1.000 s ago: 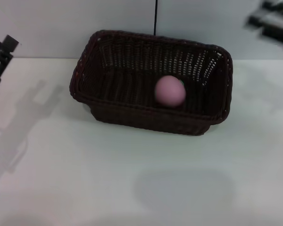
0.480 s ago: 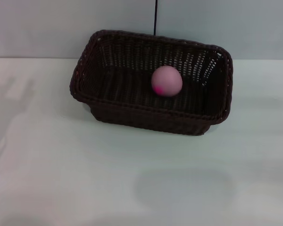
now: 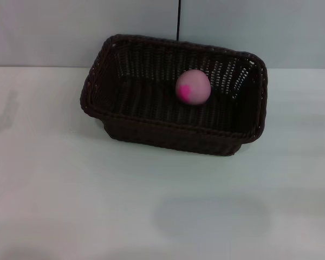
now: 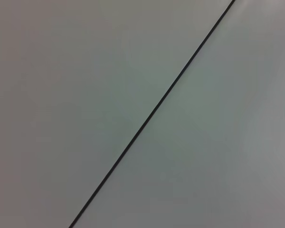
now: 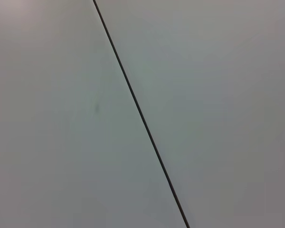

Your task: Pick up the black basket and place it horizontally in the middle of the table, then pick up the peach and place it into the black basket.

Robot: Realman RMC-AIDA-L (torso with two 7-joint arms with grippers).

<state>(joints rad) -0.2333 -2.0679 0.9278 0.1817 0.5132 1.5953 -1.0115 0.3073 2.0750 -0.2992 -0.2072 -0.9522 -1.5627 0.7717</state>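
The black basket stands on the white table, long side across, near the table's far middle. The peach lies inside it, right of centre, near the back wall, with its magenta patch turned toward me. Neither gripper shows in the head view. Both wrist views show only a plain grey wall with a thin dark seam line, and no fingers.
A grey wall with a dark vertical seam rises behind the table's far edge. The seam also shows in the left wrist view and in the right wrist view. White tabletop surrounds the basket.
Both arms have left the head view, left arm off the left edge and right arm off the top right. The peach rolled slightly toward the basket's back wall and turned its magenta patch forward.
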